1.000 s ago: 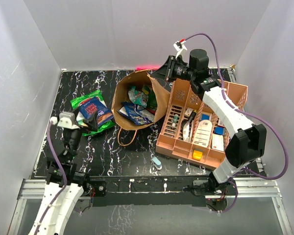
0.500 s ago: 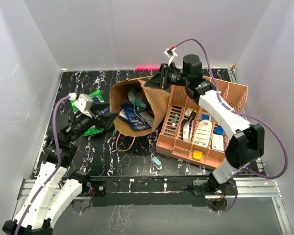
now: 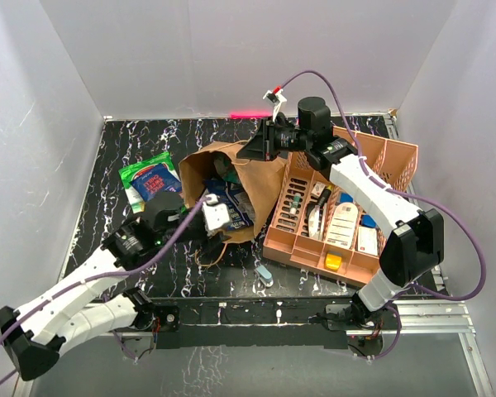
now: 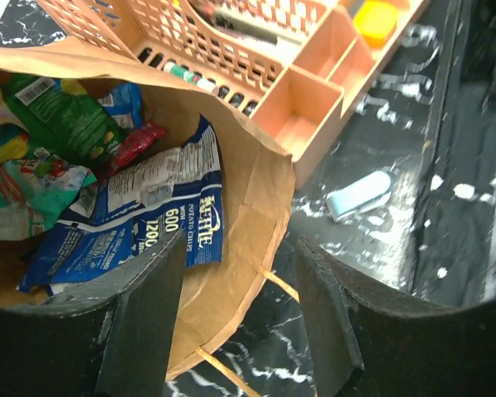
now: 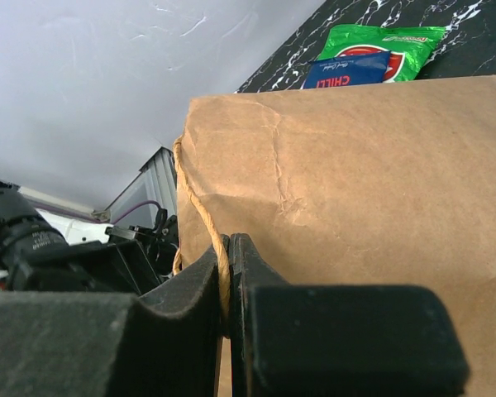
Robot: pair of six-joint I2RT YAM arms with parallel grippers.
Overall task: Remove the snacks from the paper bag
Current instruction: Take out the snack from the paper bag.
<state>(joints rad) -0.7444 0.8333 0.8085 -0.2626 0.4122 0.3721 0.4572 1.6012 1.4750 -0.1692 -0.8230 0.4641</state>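
The brown paper bag lies tilted with its mouth toward the left arm. My right gripper is shut on its twisted paper handle, against the bag's outer wall. My left gripper is open and empty at the mouth, its fingers either side of the near rim. Inside lie a blue Kettle chip bag, a green packet, a red one and a teal one. A green packet with a blue one on it lies on the table to the left.
The orange slotted tray with small items stands right of the bag, touching it. A pale-blue capsule lies on the black marble table near the front edge. White walls enclose the table on three sides.
My left arm has swung right from the packets on the table to the bag's mouth. My right gripper has moved left with the handle, tipping the bag over further.
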